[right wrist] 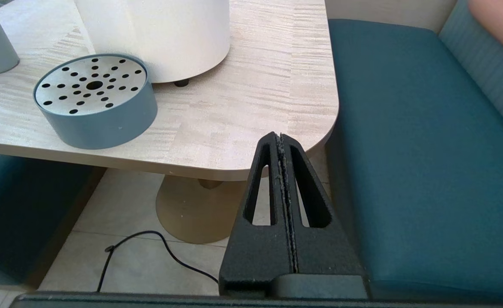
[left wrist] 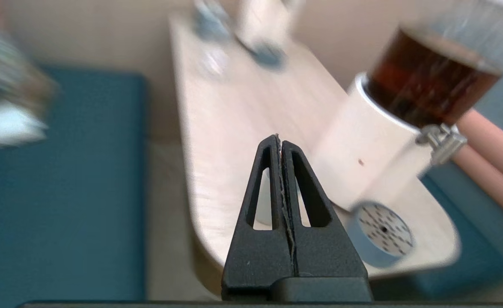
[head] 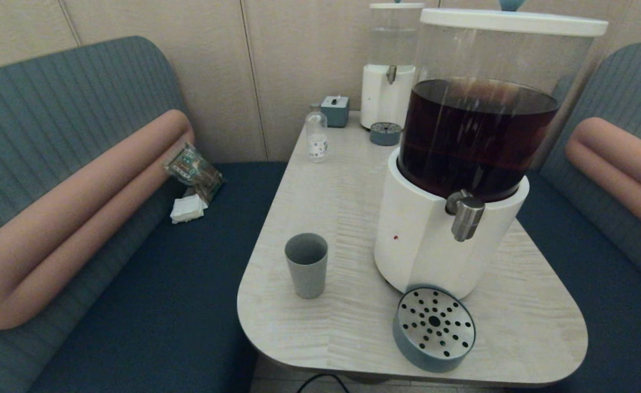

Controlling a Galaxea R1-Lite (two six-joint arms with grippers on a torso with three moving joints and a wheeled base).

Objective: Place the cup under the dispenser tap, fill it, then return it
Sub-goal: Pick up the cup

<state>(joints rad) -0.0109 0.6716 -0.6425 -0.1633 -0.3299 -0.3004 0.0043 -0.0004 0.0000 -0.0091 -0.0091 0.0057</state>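
Item 1, left gripper (left wrist: 280, 141): fingers pressed together, holding nothing, hanging off the table's near edge. The cup (head: 306, 265) stands upright on the table (head: 353, 180) just beyond these fingertips, partly hidden behind them in the left wrist view.

Item 2, right gripper (right wrist: 280, 139): fingers closed flat, empty, parked low beside the table's near corner, the drip tray (right wrist: 95, 100) ahead of it.

Item 3, risks as I judge them: my left fingers are too narrow for the cup; pushing forward like this would knock it over. The cup is light and tapered, so a high pinch could let it slip. The dispenser tap (head: 466, 215) hangs above the drip tray, well away from the left gripper; a misaligned cup would send liquid onto the table.

Item 4, containers: cup, looks empty. Large dispenser (head: 462, 164), tank roughly half full of dark brown liquid. Smaller white dispenser (head: 388, 71), farthest from both grippers, contents appear clear. Small clear bottle (head: 316, 136), contents not discernible.
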